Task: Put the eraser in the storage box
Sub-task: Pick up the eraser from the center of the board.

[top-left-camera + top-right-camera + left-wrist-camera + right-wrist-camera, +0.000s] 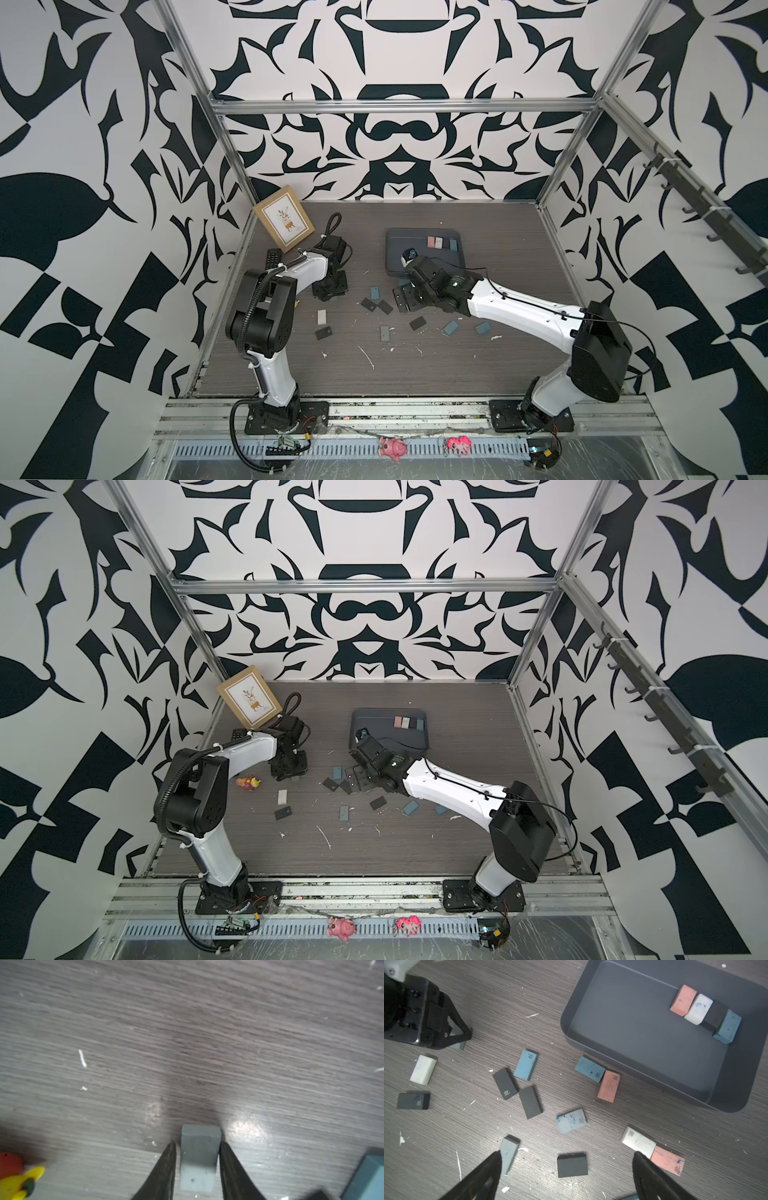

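Observation:
A pale grey eraser (198, 1155) stands on the wood-grain table between the fingers of my left gripper (197, 1145). One finger touches its side and a thin sliver of table shows at the other, so the jaws are nearly shut. From the right wrist view the left gripper (425, 1022) covers most of that eraser (459, 1044). The storage box (564, 1022), a dark grey tray, holds several erasers (683, 1001) in a row. My right gripper (568, 1154) hovers wide open over a black eraser (572, 1164) and holds nothing. In both top views the box (399, 241) (374, 721) lies at the back.
Several loose erasers (526, 1065) in blue, black, pink and white lie scattered between the arms. A tan picture frame (284, 224) leans at the back left with a remote (272, 259) beside it. A red and yellow toy (248, 782) sits near the left gripper.

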Robot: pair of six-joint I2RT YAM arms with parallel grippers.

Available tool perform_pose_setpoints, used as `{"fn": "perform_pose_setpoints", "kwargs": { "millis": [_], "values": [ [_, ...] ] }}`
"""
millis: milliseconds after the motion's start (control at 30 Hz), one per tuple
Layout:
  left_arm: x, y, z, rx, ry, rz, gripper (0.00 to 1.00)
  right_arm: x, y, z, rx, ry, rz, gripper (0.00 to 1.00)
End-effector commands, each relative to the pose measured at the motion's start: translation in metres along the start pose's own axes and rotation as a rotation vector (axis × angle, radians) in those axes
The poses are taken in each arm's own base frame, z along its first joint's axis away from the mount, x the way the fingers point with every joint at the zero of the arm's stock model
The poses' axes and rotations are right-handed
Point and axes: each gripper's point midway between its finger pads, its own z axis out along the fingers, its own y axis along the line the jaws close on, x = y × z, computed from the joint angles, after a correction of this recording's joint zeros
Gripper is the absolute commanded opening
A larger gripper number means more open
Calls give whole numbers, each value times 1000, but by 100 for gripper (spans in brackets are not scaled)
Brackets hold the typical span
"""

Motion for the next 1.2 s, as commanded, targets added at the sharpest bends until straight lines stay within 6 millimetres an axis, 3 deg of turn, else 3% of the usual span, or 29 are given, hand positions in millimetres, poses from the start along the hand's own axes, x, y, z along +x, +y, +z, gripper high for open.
{"fn": "perform_pose_setpoints", "kwargs": {
  "millis": [0,233,500,667,933,1167],
  "values": [
    [35,11,18,-35,142,0,38,-13,-4,-12,-2,-53,35,99],
    [35,1,18,21,143,-3,30,-17,-13,-17,-53,-51,107,99],
    [25,-15,3,91,107,4,24,-22,-52,-28,-61,-66,227,99],
    [5,-32,-22,131,52,30,24,-23,-82,-32,-55,-63,314,99],
    [-33,-78,-75,195,-69,122,24,-23,-134,-37,-7,-64,437,99],
    [-61,-137,-110,295,-166,197,24,-23,-166,-37,27,-69,518,99]
  ]
}}
